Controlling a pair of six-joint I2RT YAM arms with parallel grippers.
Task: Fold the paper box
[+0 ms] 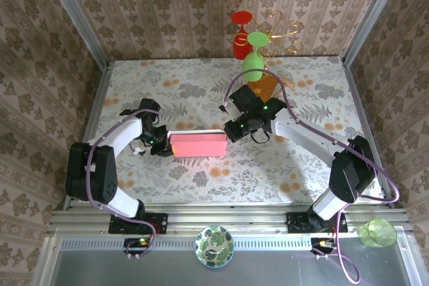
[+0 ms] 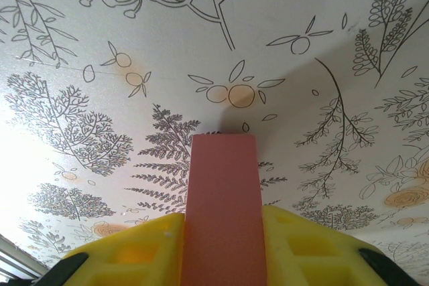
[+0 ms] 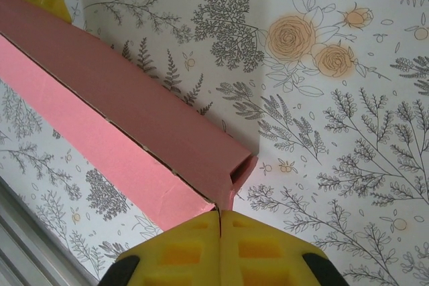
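Spanning the middle of the table (image 1: 315, 92), the paper box (image 1: 198, 144) is probably light, crease-prone card, best gripped at its short ends: the left gripper (image 2: 221, 226) clamps one end narrowly, and the right gripper (image 3: 220, 222) pinches the opposite flap, fingers together.

SITE: I read this as a staged lab test cell | WALLS: wallpaper panels (image 1: 201, 5) in aluminium posts (image 1: 74, 15) around the floral-print tabletop (image 1: 188, 179) | TABLETOP NEAR EDGE: metal rail (image 1: 221, 219) carrying my arm bases (image 1: 134, 222)
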